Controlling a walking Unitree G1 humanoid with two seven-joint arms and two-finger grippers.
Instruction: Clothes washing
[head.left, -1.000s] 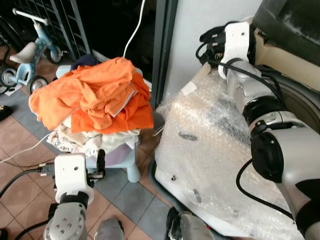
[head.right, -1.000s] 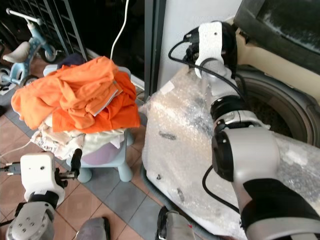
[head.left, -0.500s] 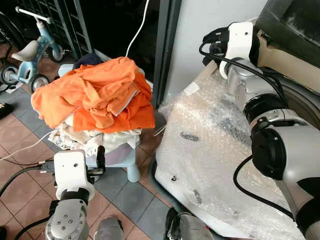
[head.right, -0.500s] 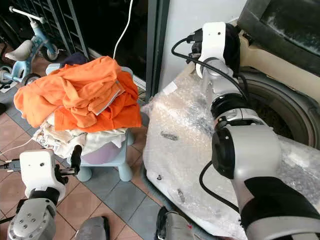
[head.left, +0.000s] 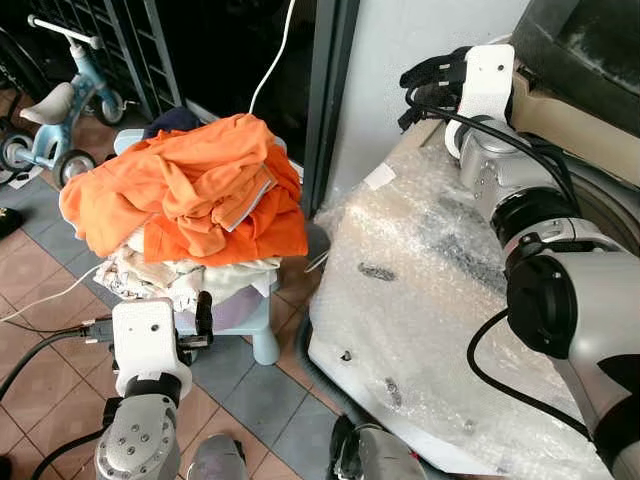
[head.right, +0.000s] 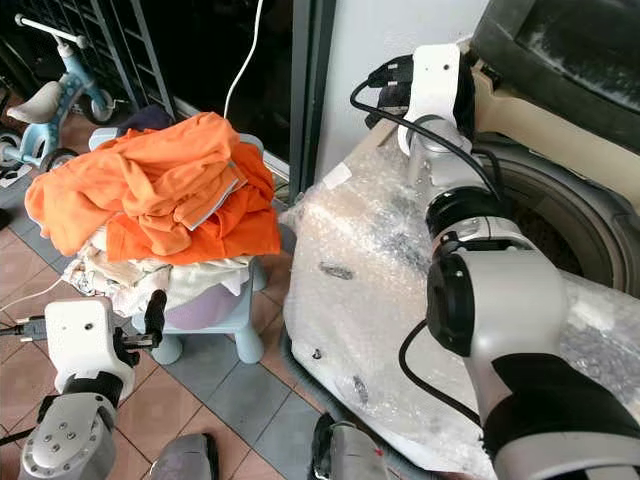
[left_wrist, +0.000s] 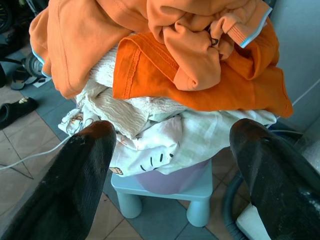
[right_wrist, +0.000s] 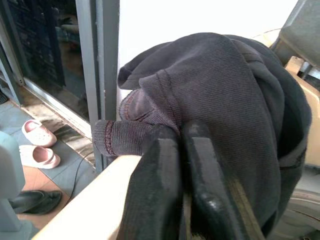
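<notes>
Right hand (right_wrist: 182, 165) pinches a dark garment (right_wrist: 225, 100) at the washer's (head.right: 560, 215) rim, drum just beside; left hand (left_wrist: 170, 165), fingers wide, faces the clothes pile (head.left: 190, 190).

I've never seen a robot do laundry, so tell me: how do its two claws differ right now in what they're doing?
The right gripper is raised by the washing machine with its fingers pinched shut on a dark garment; the left gripper is low, its fingers spread wide and holding nothing. The left one faces the pile of orange clothes on the stool, apart from it. Both have two long black fingers.
</notes>
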